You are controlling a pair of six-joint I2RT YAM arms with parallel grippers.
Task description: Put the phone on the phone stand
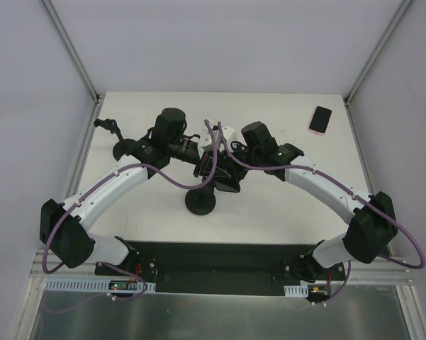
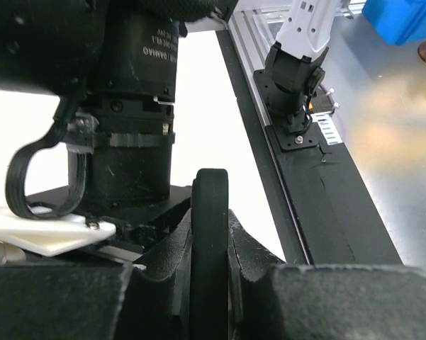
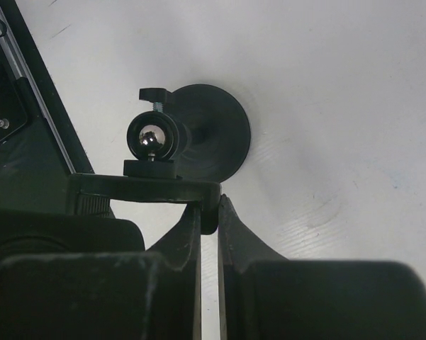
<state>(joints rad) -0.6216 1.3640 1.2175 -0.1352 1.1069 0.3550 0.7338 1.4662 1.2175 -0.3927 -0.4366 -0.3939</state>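
white table [image 1: 283, 212], phone [image 1: 320, 119] flat at far right corner, phone stand [image 1: 200, 202] on round base near centre, small black part [image 1: 108, 125] far left, black strip [image 1: 220, 258] along near edge

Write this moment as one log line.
phone: far right, untouched | left gripper: shut on phone stand | right gripper: shut on phone stand

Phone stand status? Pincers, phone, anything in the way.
Both shut on the phone stand top: left pincer, right pincer. Untouched phone flat at far right. No pincer free for it.
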